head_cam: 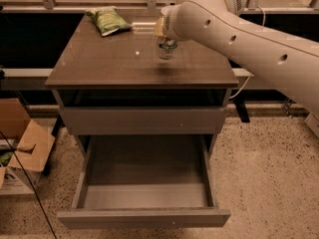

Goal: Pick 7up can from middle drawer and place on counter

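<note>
Speckled flooring surrounds a grey cabinet whose glossy brown-grey desk top (99, 59) has, at upper centre, the small silvery-white, green-marked 7up can (167, 50) under the white arm's gripper (166, 37), whose hold I cannot tell; likely light, thin-walled and slippery, so best clasped gently mid-body.

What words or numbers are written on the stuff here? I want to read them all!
No text here can be read.
Can, at the gripper over the counter: green markings, too blurred to read.
Snack bag: print too blurred to read.
Box: no readable print.
</note>
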